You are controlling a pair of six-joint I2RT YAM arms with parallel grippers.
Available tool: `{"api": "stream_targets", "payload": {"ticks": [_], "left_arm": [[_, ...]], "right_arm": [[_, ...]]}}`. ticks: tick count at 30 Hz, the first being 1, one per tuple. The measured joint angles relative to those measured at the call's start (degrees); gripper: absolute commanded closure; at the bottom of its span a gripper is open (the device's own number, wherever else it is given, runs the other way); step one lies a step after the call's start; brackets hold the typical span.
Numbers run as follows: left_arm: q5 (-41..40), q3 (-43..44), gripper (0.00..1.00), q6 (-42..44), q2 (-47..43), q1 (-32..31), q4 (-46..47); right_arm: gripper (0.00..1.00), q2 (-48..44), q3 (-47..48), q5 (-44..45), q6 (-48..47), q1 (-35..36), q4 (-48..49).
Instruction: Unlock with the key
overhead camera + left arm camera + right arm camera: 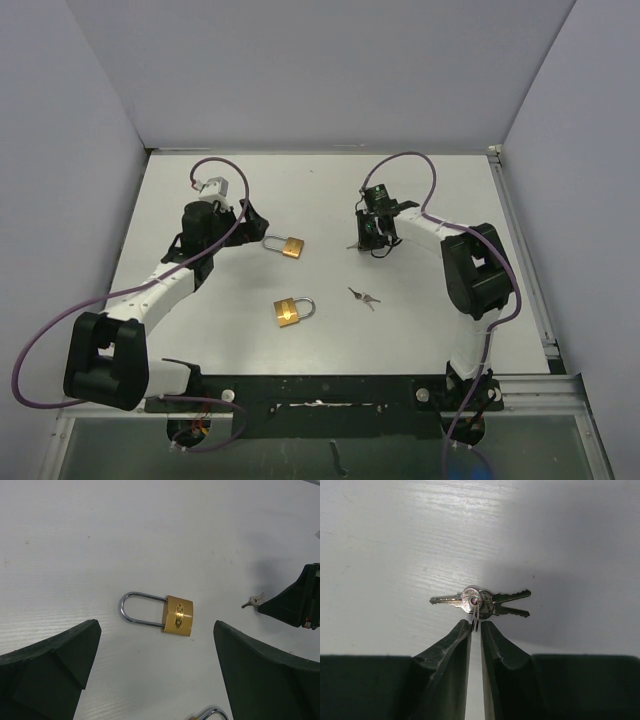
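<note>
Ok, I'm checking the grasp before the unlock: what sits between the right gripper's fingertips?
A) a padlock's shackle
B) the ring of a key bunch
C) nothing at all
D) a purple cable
B: in the right wrist view the right gripper has its fingertips closed almost together on the ring of the key bunch, which lies on the table.

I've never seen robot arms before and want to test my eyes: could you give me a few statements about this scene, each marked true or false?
1. Two padlocks lie on the table: the far padlock and the near padlock. True.
2. The right gripper pinches the keys by their ring. True.
3. The left gripper grips the far padlock. False: it is open, and its fingers stand apart from the lock.
4. No other keys are in sight. False: spare keys lie on the table.
</note>
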Motion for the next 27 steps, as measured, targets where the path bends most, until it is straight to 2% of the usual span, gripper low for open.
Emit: {"api": "stream_targets", "payload": {"ticks": [6,27], "left_arm": [[0.1,0.0,0.02,0.0,0.6,0.0,0.2],[0.1,0.0,0.02,0.0,1.6,0.0,0.4]], "right_arm": [[0.76,0.0,0.0,1.0,-0.9,0.0,-0.4],[0.76,2.8,4.6,2.3,-2.3,0.0,-1.7]]}}
